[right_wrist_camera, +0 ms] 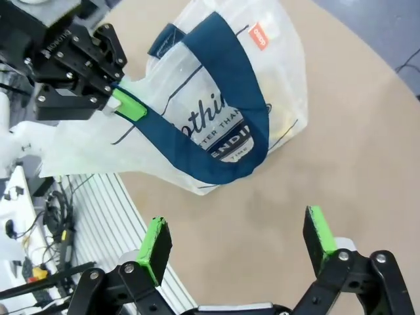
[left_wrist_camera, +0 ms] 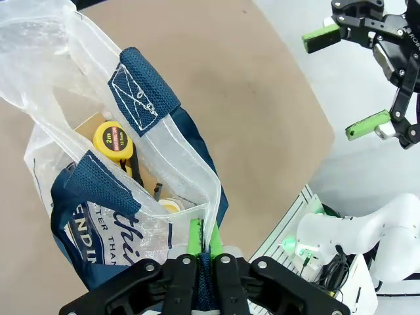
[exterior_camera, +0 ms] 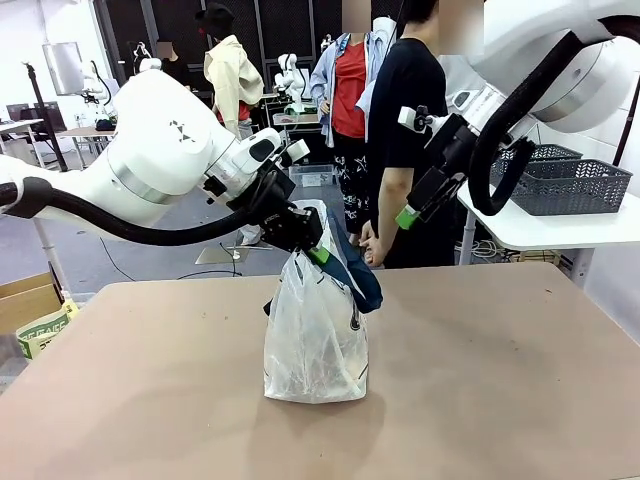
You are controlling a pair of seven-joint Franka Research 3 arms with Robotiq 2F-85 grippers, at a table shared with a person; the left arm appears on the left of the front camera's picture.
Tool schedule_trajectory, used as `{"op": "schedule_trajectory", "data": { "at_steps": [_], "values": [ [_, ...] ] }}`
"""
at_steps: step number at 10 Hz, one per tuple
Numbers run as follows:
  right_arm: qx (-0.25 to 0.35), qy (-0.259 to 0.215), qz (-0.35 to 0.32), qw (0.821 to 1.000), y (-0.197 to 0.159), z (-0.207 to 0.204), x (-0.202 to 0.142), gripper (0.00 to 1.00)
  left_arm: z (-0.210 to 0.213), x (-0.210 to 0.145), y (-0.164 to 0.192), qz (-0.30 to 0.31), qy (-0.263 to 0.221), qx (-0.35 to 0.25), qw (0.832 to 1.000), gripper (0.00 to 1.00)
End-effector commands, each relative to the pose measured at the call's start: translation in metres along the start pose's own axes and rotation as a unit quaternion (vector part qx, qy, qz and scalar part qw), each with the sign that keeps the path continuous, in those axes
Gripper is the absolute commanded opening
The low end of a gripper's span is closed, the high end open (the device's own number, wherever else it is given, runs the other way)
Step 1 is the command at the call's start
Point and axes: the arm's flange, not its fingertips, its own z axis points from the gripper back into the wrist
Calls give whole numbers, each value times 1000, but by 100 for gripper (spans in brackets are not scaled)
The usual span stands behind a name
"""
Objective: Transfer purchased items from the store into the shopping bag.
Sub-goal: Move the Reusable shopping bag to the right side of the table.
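Note:
The shopping bag (exterior_camera: 312,345) stands upright mid-table, translucent white with navy straps. My left gripper (exterior_camera: 317,253) is shut on the bag's top edge by one strap and holds its mouth up. The left wrist view shows its green pads (left_wrist_camera: 195,237) pinched on the plastic and strap. Inside the bag lie purchased items: a yellow tape measure (left_wrist_camera: 113,139) and a small yellowish thing (left_wrist_camera: 169,206). My right gripper (exterior_camera: 415,205) hangs open in the air beyond and right of the bag. In its own view its fingers (right_wrist_camera: 157,244) spread wide over bare tabletop, nothing between them.
A person (exterior_camera: 405,120) stands at the far side, one hand (exterior_camera: 371,246) by the table's far edge. Dark grey lattice baskets (exterior_camera: 572,185) sit on a white side table at the back right; I cannot tell whether one is the store. Bare tabletop (exterior_camera: 500,380) surrounds the bag.

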Motion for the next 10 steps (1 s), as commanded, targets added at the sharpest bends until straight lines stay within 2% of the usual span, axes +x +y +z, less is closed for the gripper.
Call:
{"op": "schedule_trajectory", "data": {
  "at_steps": [1,4,8,10],
  "values": [
    [-4,3,3,1000,1,5,3,100,0,0,0,0,0,0,1000,0],
    [-4,3,3,1000,1,5,3,100,16,40,0,-21,73,107,991,0],
    [-4,3,3,1000,1,5,3,100,53,86,11,-42,121,180,975,0],
    [-4,3,3,1000,1,5,3,100,82,92,32,-30,154,230,961,0]
  ]
}}
